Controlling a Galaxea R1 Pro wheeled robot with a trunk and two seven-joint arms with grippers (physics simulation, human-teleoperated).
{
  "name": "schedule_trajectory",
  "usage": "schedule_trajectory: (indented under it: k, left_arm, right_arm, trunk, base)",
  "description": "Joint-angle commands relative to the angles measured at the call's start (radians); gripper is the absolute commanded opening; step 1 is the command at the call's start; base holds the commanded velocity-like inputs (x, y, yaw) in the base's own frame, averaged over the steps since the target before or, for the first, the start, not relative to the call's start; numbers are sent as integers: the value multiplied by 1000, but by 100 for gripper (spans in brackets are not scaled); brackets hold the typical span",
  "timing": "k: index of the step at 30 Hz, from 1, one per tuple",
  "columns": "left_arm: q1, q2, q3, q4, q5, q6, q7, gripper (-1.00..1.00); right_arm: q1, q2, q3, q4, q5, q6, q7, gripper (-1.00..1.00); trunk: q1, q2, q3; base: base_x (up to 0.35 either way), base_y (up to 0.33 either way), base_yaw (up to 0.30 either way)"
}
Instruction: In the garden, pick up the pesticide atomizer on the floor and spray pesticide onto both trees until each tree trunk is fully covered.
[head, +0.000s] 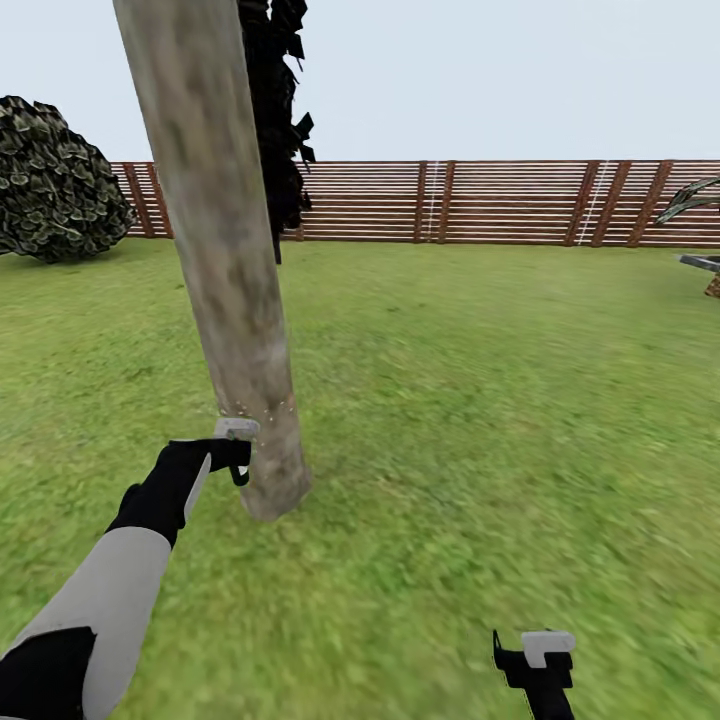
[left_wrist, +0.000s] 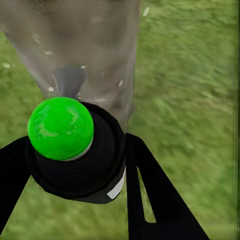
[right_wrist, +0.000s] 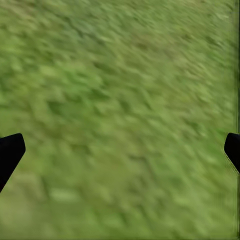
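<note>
I hold the left gripper (head: 238, 455) clenched on the pesticide atomizer (left_wrist: 75, 150) against the tree trunk (head: 225, 260) at eleven o'clock on the lawn (head: 480, 400). The atomizer shows a glossy green ball top on a squat black collar. I judge it light, rigid and a little slick, best gripped round that collar. Pale pesticide (head: 262, 410) specks dot the mottled grey-tan bark. My right gripper (head: 540, 662), at five o'clock, hangs released, fingers wide over grass.

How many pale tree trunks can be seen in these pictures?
1. The mottled grey-tan round tree trunk stands on the grass just ahead of the left end effector. A second one may stand outside the pictures.
</note>
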Motion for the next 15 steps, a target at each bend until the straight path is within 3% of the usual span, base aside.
schedule_trajectory:
  k: [1,10,15]
  left_arm:
    - [-1,-1,3,-2,-10,4,-9,-100]
    - [0,2,5,0,-14,4,-3,-100]
    - [1,2,6,0,-14,4,-3,-100]
  right_arm:
    - [-1,0,7,1,8,1,-10,100]
    - [-1,0,7,1,8,1,-10,100]
    - [-1,0,7,1,8,1,-10,100]
  trunk:
    - [0,0,-1]
    - [0,0,-1]
    - [0,0,-1]
  base:
    - [0,-275,0]
    - [0,-275,1]
    - [0,-276,155]
